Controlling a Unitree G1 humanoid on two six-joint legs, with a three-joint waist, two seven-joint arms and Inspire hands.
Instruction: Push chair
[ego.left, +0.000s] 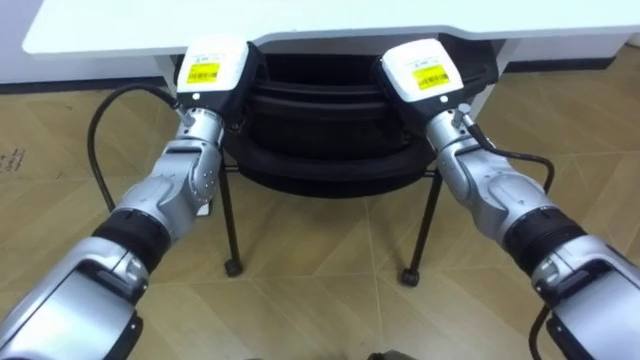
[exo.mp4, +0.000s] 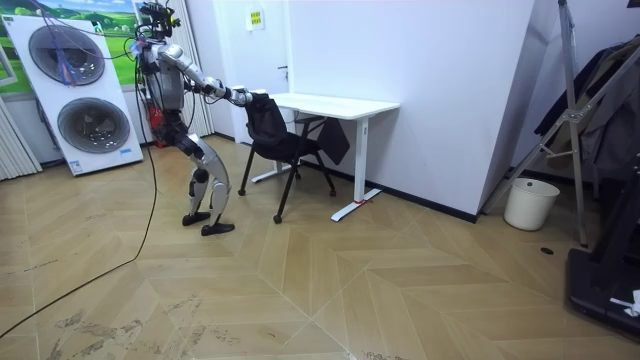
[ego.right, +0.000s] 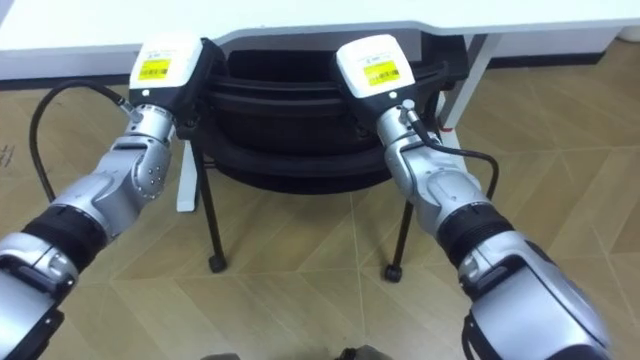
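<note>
Our left hand (ego.left: 212, 68) and right hand (ego.left: 425, 70) sit level on the chair (ego.left: 320, 150) back, tabletop (ego.left: 300, 20) straight ahead; we cannot tell their grip.

One black chair (exo.mp4: 287, 143), one white desk (exo.mp4: 335, 104), two stacked washers (exo.mp4: 82, 96), one white bucket (exo.mp4: 530, 203).

The white table (ego.left: 100, 30) overhangs the black thin-legged chair (ego.left: 320, 150) ahead, while wooden floor (ego.left: 330, 250) lies open beside its legs.
</note>
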